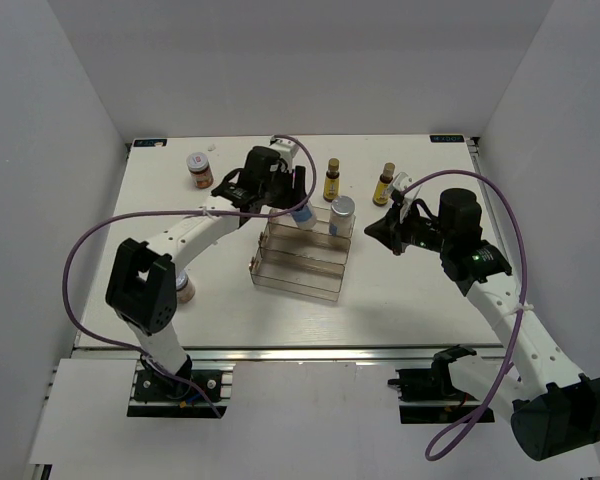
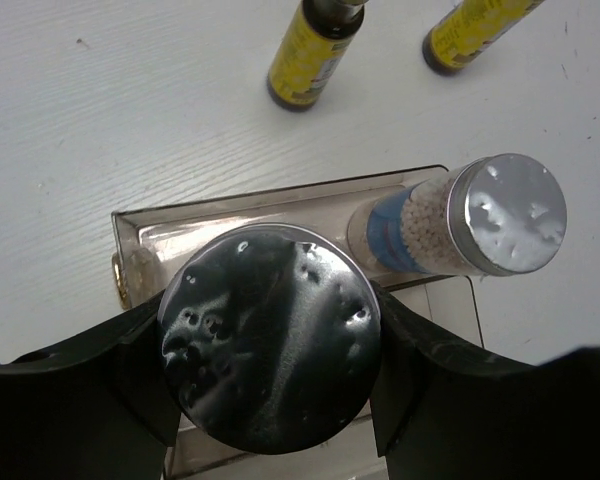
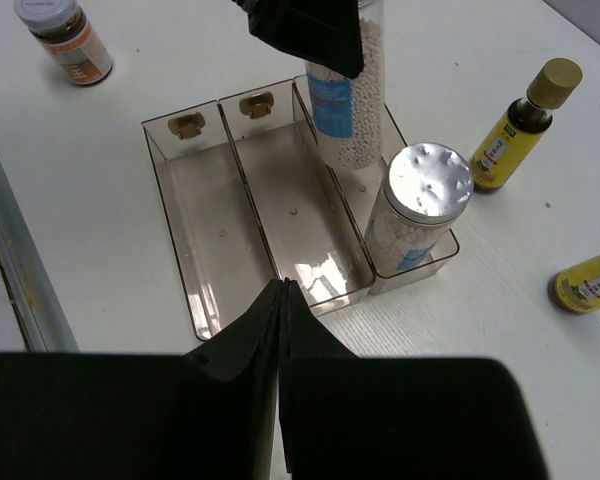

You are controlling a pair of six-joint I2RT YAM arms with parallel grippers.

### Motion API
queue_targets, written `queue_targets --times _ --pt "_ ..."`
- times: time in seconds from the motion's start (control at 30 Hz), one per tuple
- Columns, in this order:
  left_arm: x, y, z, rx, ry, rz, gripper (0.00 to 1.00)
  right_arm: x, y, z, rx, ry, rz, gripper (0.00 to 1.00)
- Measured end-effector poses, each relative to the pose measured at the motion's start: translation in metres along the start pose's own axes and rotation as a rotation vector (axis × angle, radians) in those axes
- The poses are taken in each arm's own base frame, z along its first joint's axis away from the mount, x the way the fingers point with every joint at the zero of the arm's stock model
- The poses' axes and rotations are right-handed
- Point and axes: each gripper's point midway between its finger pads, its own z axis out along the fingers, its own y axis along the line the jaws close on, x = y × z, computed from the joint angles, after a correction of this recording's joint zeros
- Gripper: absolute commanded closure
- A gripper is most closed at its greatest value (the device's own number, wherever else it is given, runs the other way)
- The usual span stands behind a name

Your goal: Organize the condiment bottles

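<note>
White tabletop (image 1: 410,300) carries the clear stepped rack (image 1: 298,270) at its middle. My left gripper (image 2: 270,360) clamps a white silver-capped bottle (image 3: 345,110), its lower end above the far compartment beside its twin (image 3: 418,200) standing there. My right gripper (image 3: 282,292) hovers right of the rack, jaws pressed together, empty. One amber bottle (image 1: 332,180) and a second amber bottle (image 1: 384,184) sit behind the rack, with a red-labelled jar (image 1: 200,170) far left.
</note>
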Motion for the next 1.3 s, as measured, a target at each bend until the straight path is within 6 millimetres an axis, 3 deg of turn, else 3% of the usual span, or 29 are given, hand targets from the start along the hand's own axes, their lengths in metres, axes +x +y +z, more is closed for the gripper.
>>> queue_targets --times 0.17,0.4,0.5,0.67,0.77,0.83,0.9,1.1,1.17,1.2,1.23,1.27,1.3 --pt "-0.001 -0.009 0.013 -0.004 -0.011 0.021 0.98 0.000 0.000 0.000 0.000 0.000 0.000 0.97" --pt "0.003 -0.001 0.030 -0.050 0.004 0.038 0.93 0.000 0.000 0.000 -0.001 0.001 0.001 0.90" --pt "0.011 0.004 0.039 -0.079 0.025 0.058 0.79 0.001 0.000 0.000 -0.001 0.001 0.002 0.84" --pt "0.029 0.002 0.053 -0.094 0.079 0.083 0.26 0.001 0.000 0.001 -0.001 0.003 0.004 0.65" --pt "0.028 -0.006 0.055 -0.087 0.078 0.096 0.14 0.002 0.000 0.001 -0.002 0.005 0.007 0.45" --pt "0.019 -0.014 0.054 -0.075 0.057 0.103 0.12 0.003 0.000 0.001 -0.003 0.006 0.004 0.35" --pt "0.009 -0.020 0.052 -0.067 0.035 0.107 0.11 0.003 0.000 0.001 -0.004 0.006 0.002 0.32" --pt "-0.017 -0.030 0.032 -0.062 -0.026 0.110 0.11 0.004 -0.002 0.002 0.002 0.011 0.002 0.33" --pt "-0.032 -0.030 0.015 -0.075 -0.062 0.107 0.18 0.004 -0.007 0.002 0.029 0.013 0.002 0.39" --pt "-0.041 -0.030 0.004 -0.085 -0.089 0.104 0.46 0.004 -0.010 0.001 0.053 0.015 0.007 0.52" --pt "-0.055 -0.030 -0.013 -0.095 -0.131 0.101 0.46 0.003 -0.014 0.000 0.078 0.011 0.012 0.52" --pt "-0.066 -0.029 -0.028 -0.105 -0.178 0.092 0.58 0.001 -0.019 -0.001 0.110 0.008 0.022 0.63" --pt "-0.070 -0.025 -0.045 -0.121 -0.210 0.082 0.77 -0.001 -0.024 -0.001 0.137 0.002 0.023 0.68"
